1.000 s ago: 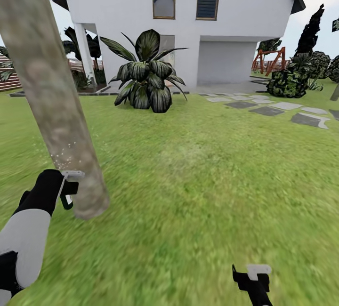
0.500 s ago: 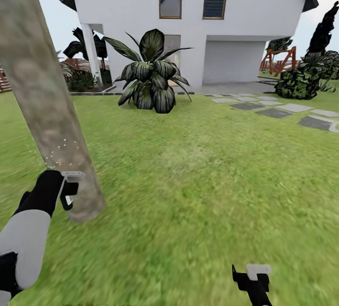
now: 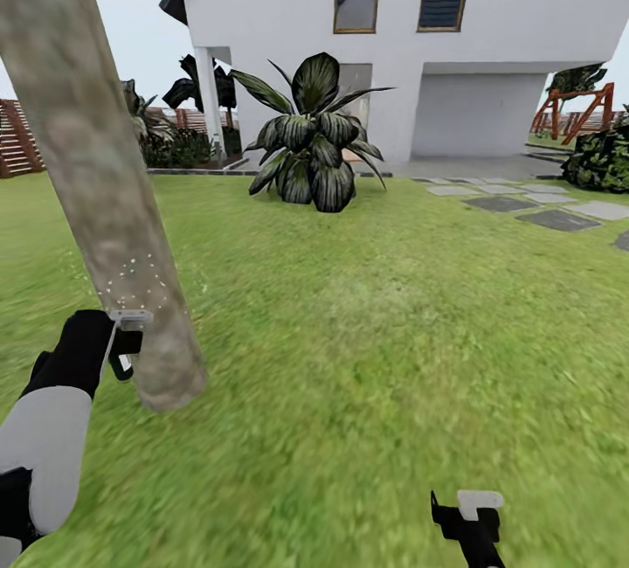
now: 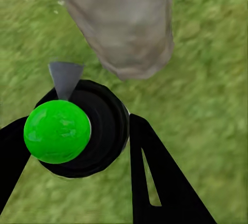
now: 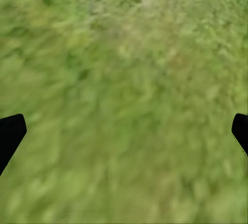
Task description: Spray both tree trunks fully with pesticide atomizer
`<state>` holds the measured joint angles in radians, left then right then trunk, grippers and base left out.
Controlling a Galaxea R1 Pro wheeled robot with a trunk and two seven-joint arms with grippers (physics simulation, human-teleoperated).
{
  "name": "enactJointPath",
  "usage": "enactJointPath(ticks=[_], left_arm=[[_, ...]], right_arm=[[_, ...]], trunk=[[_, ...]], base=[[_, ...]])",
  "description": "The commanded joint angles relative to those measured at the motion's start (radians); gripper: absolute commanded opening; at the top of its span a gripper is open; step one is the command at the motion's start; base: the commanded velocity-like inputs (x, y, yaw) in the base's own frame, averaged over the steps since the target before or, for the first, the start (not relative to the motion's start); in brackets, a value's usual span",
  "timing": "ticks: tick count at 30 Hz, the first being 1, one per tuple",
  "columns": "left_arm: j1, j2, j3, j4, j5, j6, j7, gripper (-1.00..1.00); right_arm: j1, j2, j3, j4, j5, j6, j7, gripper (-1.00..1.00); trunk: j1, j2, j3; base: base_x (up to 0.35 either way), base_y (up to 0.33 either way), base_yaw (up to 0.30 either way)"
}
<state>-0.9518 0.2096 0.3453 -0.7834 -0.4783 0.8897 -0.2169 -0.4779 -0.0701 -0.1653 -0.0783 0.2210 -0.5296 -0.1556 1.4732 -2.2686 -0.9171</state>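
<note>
In the head view a thick, mottled grey-tan tree trunk [image 3: 96, 175] leans up at the left, its base in the grass. My left gripper [image 3: 118, 354] is right beside that base, shut on the pesticide atomizer [image 3: 131, 321], whose grey nozzle points at the bark. A ring of white spray specks [image 3: 135, 284] shows on the trunk just above the nozzle. The left wrist view shows the atomizer's black body with a bright green ball [image 4: 57, 131] between my black fingers [image 4: 155, 177], and the trunk [image 4: 124, 22] close ahead. My right gripper [image 3: 467, 516] hangs low over the grass, open and holding nothing [image 5: 124, 131].
A white house [image 3: 393, 44] stands ahead with a large dark broad-leaved plant [image 3: 314, 148] in front of it. Grey stepping stones [image 3: 524, 205] and a dark bush [image 3: 603, 157] lie at the right. A brown slat fence [image 3: 17, 135] runs at the far left. Open lawn stretches between.
The camera has swung left, so the house and plant sit further right in the picture. My left gripper stays at the trunk's base with the atomizer, and the spray specks still show.
</note>
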Motion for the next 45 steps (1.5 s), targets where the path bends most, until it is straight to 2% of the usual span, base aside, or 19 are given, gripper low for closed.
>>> enactJointPath(ticks=[1,14,17,24,30,37,39,44,45], left_arm=[[0.001,-0.001,0.003,-0.011,-0.009,0.003,-0.01,-1.0],[0.013,-0.001,-0.002,-0.008,-0.004,0.003,-0.012,-1.0],[0.014,0.002,0.0,-0.006,-0.007,0.003,-0.011,-1.0],[0.084,0.015,0.002,-0.007,-0.012,0.002,-0.01,-1.0],[0.088,0.0,0.0,-0.008,-0.012,0.002,-0.009,-1.0],[0.108,0.01,0.001,-0.007,-0.013,0.002,-0.009,-1.0],[0.109,0.001,-0.003,-0.007,-0.012,0.0,-0.006,-1.0],[0.11,-0.002,-0.006,-0.007,-0.004,0.001,-0.007,-1.0],[0.113,0.006,0.0,-0.006,-0.008,0.001,-0.006,-1.0]], right_arm=[[-0.001,0.0,-0.007,0.001,0.011,-0.003,-0.004,1.0],[-0.001,0.002,-0.006,0.002,0.011,-0.003,-0.004,1.0],[-0.001,0.003,-0.007,0.001,0.011,-0.003,-0.004,1.0],[-0.001,0.003,-0.007,0.001,0.011,-0.003,-0.004,1.0],[-0.001,0.001,-0.007,0.0,0.011,-0.003,-0.004,1.0],[-0.001,0.003,-0.007,0.0,0.011,-0.003,-0.004,1.0],[-0.001,0.003,-0.007,0.001,0.011,-0.003,-0.004,1.0],[-0.001,0.003,-0.007,0.001,0.011,-0.003,-0.004,1.0],[-0.001,0.003,-0.007,0.0,0.011,-0.003,-0.004,1.0]], trunk=[[0.0,0.0,-0.001],[0.0,0.0,-0.001],[0.0,0.0,-0.001],[0.0,0.0,-0.001],[0.0,0.0,-0.001],[0.0,0.0,-0.001],[0.0,0.0,-0.001],[0.0,0.0,-0.001],[0.0,0.0,-0.001]], base=[[0.195,-0.183,0.024],[0.017,-0.267,0.009],[0.04,-0.273,0.212],[0.208,-0.211,0.271],[0.24,-0.19,0.083],[0.176,-0.226,0.104],[0.097,-0.264,0.275],[0.102,-0.266,0.276],[0.177,-0.243,0.252]])
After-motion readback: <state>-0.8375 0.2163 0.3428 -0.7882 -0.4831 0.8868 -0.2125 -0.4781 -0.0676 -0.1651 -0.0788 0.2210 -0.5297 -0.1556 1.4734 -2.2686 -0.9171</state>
